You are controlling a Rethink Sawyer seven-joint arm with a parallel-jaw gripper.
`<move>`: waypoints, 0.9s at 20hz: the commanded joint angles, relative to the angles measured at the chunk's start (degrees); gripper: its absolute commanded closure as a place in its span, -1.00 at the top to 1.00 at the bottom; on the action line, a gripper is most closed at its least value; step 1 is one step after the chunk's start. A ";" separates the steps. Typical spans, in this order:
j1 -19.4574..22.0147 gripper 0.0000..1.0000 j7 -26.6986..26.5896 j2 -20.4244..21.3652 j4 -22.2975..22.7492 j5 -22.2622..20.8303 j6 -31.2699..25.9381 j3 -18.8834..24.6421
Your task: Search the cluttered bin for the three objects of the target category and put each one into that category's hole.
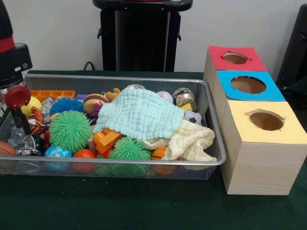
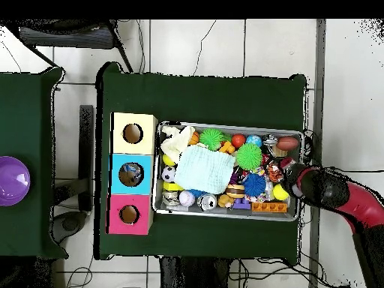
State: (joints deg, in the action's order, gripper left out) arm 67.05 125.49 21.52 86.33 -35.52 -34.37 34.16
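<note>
While the arm [image 1: 12,57] reaches in at the left end of the bin [image 1: 211,110], its gripper [image 1: 19,125] is down among the toys; whether the fingers are wide or narrow cannot be told.
Bin sits on the green surface [image 1: 144,206], just left of three wooden boxes: red-topped box [image 1: 235,58] far, blue-topped box [image 1: 248,85] middle, yellow-topped box [image 1: 266,120] near, each with a round hole. A mint cloth [image 1: 139,112] lies over the bin's middle, a cream cloth [image 1: 194,141] at its near right. A green spiky ball [image 1: 70,129] lies left of the cloths, with a small soccer ball [image 1: 193,117] at right.
</note>
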 commanded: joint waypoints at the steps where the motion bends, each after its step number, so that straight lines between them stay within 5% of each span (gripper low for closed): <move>1: -0.15 1.00 -20.23 -1.75 -6.46 -4.47 -4.65 2.01; 10: -0.90 1.00 -21.21 -1.08 -8.12 -3.99 -5.96 1.25; 18: 0.02 1.00 -20.33 -1.72 -3.98 -2.92 -5.74 1.25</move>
State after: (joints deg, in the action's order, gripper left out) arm 66.87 122.77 21.56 82.79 -35.52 -35.21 34.29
